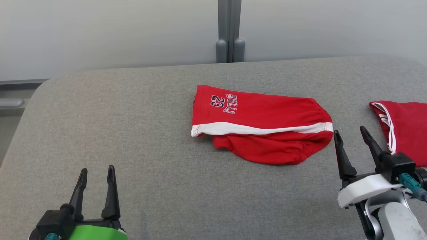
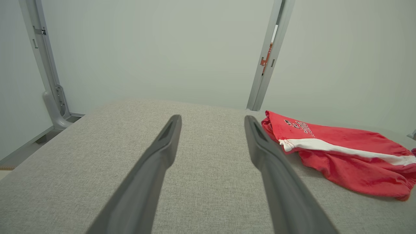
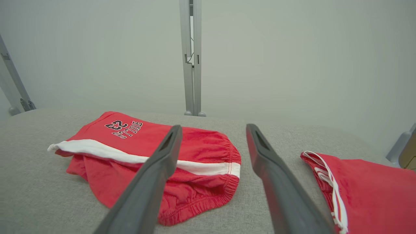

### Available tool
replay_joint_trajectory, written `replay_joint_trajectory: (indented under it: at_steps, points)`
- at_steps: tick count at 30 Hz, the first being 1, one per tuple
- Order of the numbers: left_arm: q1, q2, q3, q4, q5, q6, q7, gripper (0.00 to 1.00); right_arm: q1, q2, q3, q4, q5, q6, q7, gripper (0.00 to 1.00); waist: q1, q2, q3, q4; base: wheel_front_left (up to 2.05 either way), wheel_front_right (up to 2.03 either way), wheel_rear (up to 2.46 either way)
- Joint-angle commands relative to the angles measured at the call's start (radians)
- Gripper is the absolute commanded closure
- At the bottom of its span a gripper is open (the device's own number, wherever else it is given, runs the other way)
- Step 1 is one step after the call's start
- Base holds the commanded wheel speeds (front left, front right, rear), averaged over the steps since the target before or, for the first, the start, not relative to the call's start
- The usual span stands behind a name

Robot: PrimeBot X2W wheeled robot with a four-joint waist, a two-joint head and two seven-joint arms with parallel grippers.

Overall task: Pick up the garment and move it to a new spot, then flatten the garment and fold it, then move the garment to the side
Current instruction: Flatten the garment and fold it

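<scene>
A pair of red shorts with a white stripe and "BULLS 23" print lies folded in half on the grey table, its waistband toward the right. The shorts also appear at the right of the left wrist view, and the shorts sit left of centre in the right wrist view. My left gripper stands open at the lower left, well away from the cloth, and stays open over bare table. My right gripper is open just off the waistband end, and open with nothing between its fingers.
A second red garment with white drawstrings lies at the table's right edge, also seen as red cloth. The grey padded table has free room to the left and front. A grey post stands against the pale wall behind.
</scene>
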Motion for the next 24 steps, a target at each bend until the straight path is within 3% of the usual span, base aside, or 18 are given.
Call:
replay_joint_trajectory:
  at_steps: [1,10,24]
  points:
    - [0.017,0.005,0.005,0.004,0.013,-0.005,-0.003,0.00,0.026,0.012,-0.017,-0.026,-0.015,-0.001,0.011,0.00,0.0000,0.0000,-0.019,-0.012,0.00,0.00,0.00]
    - [0.023,0.008,0.010,0.021,0.021,-0.005,-0.003,0.00,0.104,0.073,-0.063,-0.131,-0.059,-0.001,0.063,0.00,0.0000,0.0000,-0.038,-0.048,0.00,0.00,0.00]
    - [0.020,0.002,0.010,0.036,0.018,-0.005,-0.003,0.00,0.124,0.088,-0.060,-0.163,-0.055,-0.001,0.093,0.00,0.0000,0.0000,-0.033,-0.067,0.00,0.00,0.00]
